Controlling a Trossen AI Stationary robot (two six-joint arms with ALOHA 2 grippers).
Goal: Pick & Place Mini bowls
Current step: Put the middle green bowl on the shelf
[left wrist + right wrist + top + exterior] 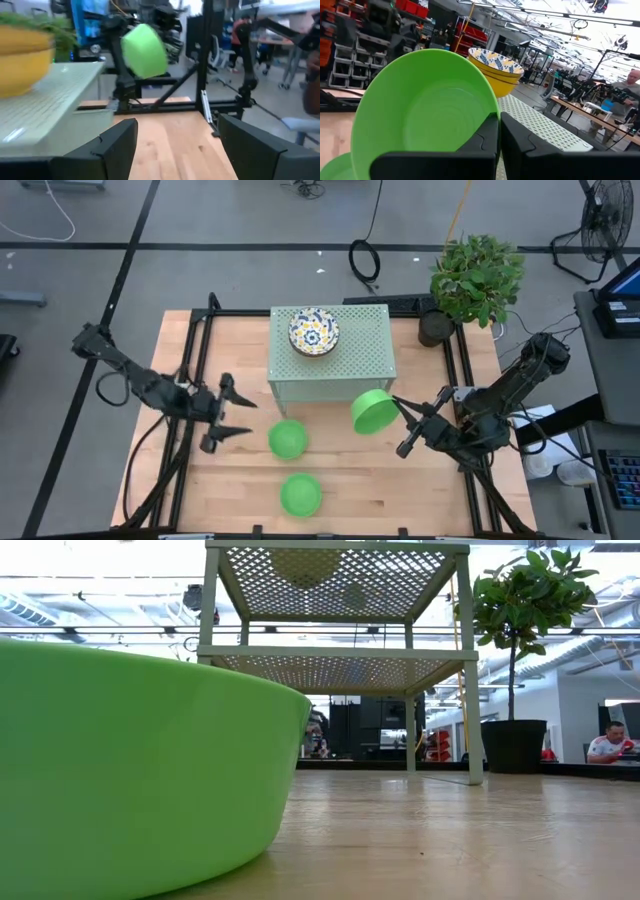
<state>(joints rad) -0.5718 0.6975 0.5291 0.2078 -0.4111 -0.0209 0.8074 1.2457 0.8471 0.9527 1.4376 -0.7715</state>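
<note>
A patterned bowl stack (314,332) is sitting on the stand (345,370), two bowls (288,438) (300,494) are lying on the table (240,490) before it, and a tilted bowl (374,410) is hanging at its right front corner.

We count three plain green bowls: one held up beside the stand (331,357) at (374,411), and two on the desk (420,490) at (288,439) and (301,494). On the stand's top sits one stack of patterned bowls (314,331), whose number we cannot tell. We also see one potted plant (473,280) and two hands, the left (232,413) and the right (404,426).
</note>
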